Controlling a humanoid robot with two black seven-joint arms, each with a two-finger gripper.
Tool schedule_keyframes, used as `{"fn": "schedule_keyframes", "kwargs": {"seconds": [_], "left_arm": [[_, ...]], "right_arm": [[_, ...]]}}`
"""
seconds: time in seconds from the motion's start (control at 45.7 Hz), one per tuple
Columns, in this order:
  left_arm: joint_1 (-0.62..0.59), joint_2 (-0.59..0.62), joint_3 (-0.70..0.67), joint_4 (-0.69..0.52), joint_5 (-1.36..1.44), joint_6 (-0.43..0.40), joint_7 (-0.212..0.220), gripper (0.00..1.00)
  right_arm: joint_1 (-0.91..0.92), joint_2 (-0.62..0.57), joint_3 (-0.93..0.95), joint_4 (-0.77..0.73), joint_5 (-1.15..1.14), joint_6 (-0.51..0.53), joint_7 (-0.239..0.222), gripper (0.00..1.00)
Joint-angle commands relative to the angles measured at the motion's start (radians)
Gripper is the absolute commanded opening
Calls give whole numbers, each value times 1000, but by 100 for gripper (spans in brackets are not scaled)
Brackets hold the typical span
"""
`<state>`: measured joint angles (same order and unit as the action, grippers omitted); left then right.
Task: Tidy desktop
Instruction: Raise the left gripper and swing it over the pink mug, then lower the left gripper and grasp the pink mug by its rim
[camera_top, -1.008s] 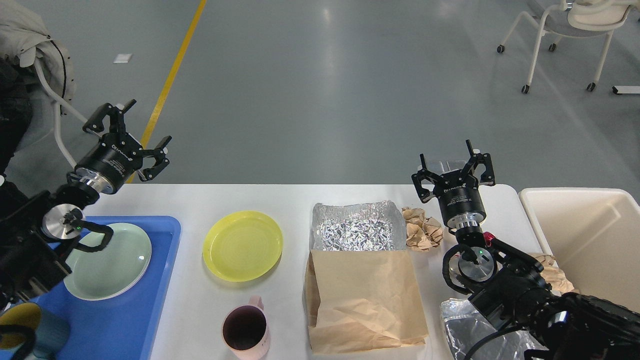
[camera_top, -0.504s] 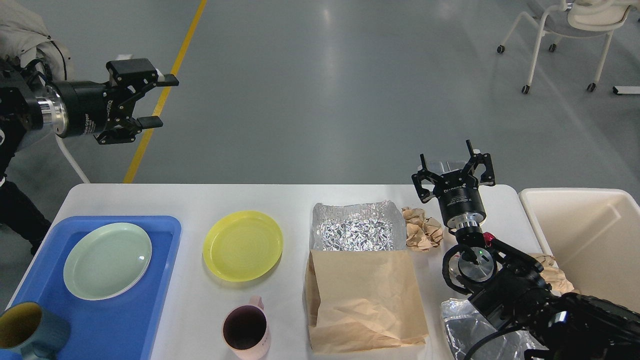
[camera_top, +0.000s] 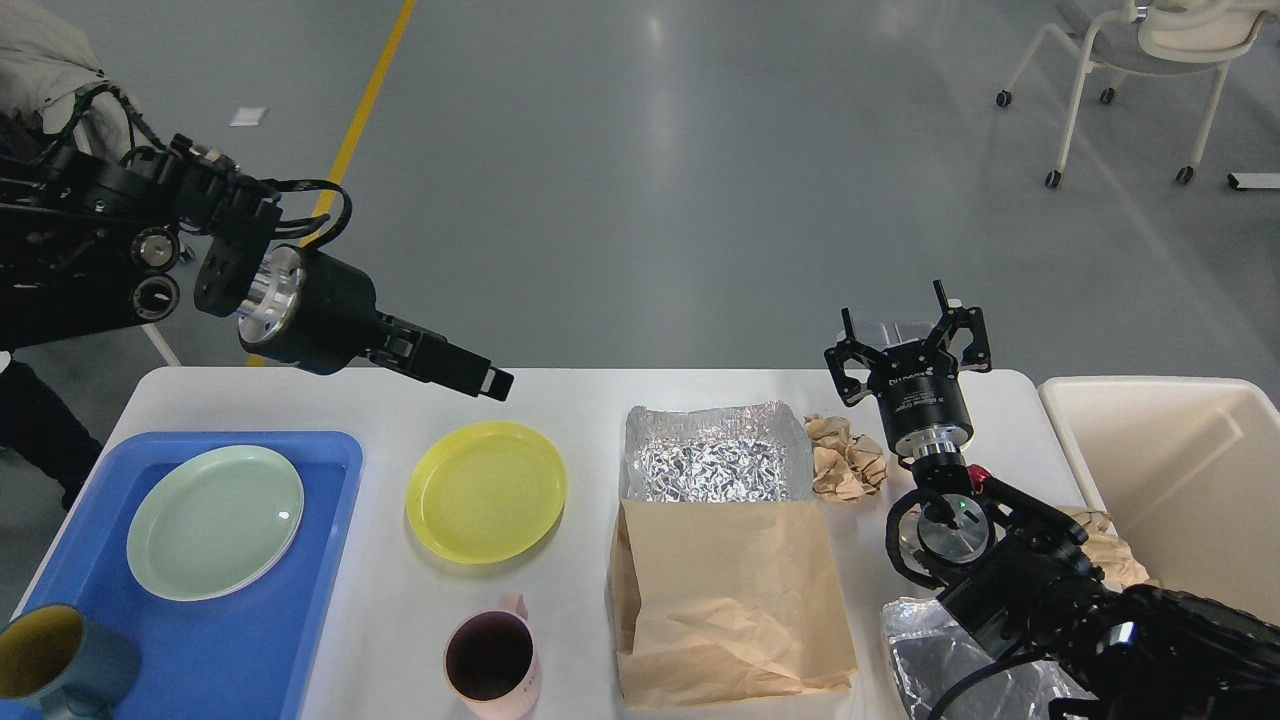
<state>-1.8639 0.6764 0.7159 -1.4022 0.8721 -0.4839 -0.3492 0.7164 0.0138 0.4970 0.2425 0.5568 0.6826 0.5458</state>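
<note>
While our left gripper (camera_top: 480, 377) hovers above yellow plate (camera_top: 486, 491), fingers seen side-on, we cannot tell their state. Our right gripper (camera_top: 908, 340) spread wide near crumpled paper (camera_top: 846, 457). White desktop (camera_top: 400, 620) below us carries foil tray (camera_top: 715, 452), paper bag (camera_top: 728, 595), pink mug (camera_top: 492, 661).

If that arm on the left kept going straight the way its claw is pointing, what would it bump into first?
Probably the crinkled silver foil sheet or the bare white desktop before it. The left gripper points right and slightly down, passing beyond the round yellow plastic plate. Depth is hard to judge.
</note>
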Motion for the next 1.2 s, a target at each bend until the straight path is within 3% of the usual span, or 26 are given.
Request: {"fn": "schedule_keyframes", "kwargs": {"seconds": [0.0, 0.175, 0.219, 0.285, 0.372, 0.504, 0.613, 0.898, 1.183], "left_arm": [[-4, -43, -12, 20, -38, -105, 29, 100], [20, 17, -10, -7, -145, -163, 50, 100], [5, 29, -3, -21, -153, -269, 90, 100], [0, 22, 17, -41, -154, -318, 154, 100], [-3, 12, 106, -107, -154, -242, 217, 100], [5, -96, 215, -182, -153, -63, 248, 100], [48, -153, 249, -190, -151, 30, 292, 99], [178, -288, 237, -188, -140, 171, 387, 95], [250, -357, 235, -170, -52, 223, 438, 71]], "right_arm": [[0, 0, 0, 1, 0, 0, -1, 100], [0, 0, 0, 1, 0, 0, 0, 100], [0, 0, 0, 1, 0, 0, 0, 100], [0, 0, 0, 1, 0, 0, -1, 100], [0, 0, 0, 1, 0, 0, 0, 100], [0, 0, 0, 3, 0, 0, 0, 100], [1, 0, 0, 4, 0, 0, -1, 100], [1, 0, 0, 4, 0, 0, 0, 100], [1, 0, 0, 4, 0, 0, 0, 100]]}}
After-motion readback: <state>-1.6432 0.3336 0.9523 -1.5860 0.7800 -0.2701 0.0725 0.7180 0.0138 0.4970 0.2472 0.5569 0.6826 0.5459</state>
